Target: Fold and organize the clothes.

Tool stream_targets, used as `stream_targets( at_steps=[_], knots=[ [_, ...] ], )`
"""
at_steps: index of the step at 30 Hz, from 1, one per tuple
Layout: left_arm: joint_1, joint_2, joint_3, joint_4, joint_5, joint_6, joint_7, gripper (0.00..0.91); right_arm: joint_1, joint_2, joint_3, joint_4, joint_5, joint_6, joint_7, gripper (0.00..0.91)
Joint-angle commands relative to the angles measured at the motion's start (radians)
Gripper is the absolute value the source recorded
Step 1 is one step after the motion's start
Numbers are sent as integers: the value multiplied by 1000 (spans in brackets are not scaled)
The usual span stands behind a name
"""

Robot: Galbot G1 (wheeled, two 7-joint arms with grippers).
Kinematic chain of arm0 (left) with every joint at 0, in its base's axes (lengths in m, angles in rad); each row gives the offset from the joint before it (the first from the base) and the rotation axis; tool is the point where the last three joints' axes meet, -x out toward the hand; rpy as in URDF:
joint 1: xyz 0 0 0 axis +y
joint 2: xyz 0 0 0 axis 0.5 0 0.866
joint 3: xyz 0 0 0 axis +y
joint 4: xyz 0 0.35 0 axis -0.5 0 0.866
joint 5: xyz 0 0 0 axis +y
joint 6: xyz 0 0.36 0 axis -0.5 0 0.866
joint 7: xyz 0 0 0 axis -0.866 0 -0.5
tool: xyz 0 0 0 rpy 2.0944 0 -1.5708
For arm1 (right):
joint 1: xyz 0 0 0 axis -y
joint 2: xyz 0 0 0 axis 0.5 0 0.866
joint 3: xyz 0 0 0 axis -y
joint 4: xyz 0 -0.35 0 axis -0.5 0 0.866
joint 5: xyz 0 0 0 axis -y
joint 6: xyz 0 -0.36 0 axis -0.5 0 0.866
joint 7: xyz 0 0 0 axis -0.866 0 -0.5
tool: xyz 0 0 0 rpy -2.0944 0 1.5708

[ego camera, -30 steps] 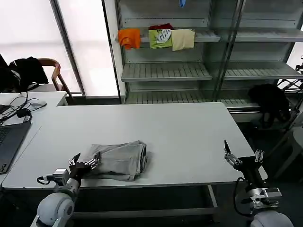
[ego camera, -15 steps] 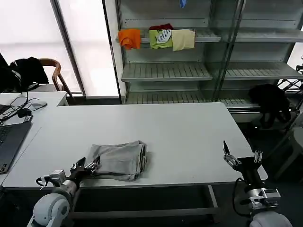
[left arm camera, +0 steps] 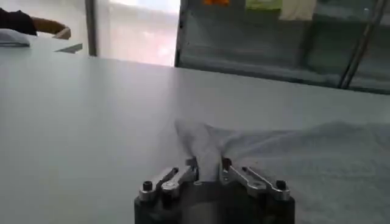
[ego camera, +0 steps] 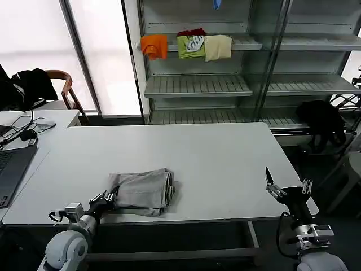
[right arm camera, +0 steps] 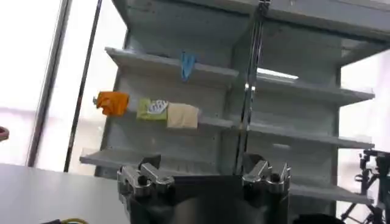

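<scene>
A: What does the left wrist view add?
B: The left hand pinching a corner of the folded grey shirt; overhead, that shirt lies near the counter front edge.

A: Changes?
B: The shirt's left edge looks tucked inward. The right hand, spread wide, stays at the counter's right edge.

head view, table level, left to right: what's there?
laptop → left gripper, shut on the folded grey shirt's corner → folded grey shirt → bare table → right gripper, open at the table's right edge.
</scene>
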Motion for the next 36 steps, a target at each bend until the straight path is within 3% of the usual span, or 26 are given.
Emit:
stream_targets(
  at_steps=[1, 6, 15, 20, 24, 29, 32, 36],
  knots=[
    [-4, 10, -8, -21, 5, -45, -21, 0, 6, 2, -5, 1, -1, -1, -1, 907],
    [-10, 83, -67, -25, 0, -65, -48, 0, 16, 1, -11, 3, -2, -3, -2, 907],
    [-81, 364, -383, -8, 26, -69, 16, 0, 42, 6, -39, -1, -11, -8, -3, 907],
    [-151, 418, -415, -123, 85, -30, 85, 0, 60, 8, -49, 4, -15, -25, -4, 907],
    [-122, 365, -276, -172, 217, -42, 159, 0, 56, 6, -45, 8, -14, -26, -3, 907],
    [-99, 202, 97, 9, 412, -185, 173, 0, 38, 6, -34, 12, -13, -20, -2, 907],
    [-94, 99, 246, 99, 532, -258, 152, 0, 27, 4, -21, 16, -10, -18, -2, 907],
    [-106, -11, 368, 28, 527, -224, 59, 20, 17, 3, -15, 11, -9, -14, -2, 907]
  ],
)
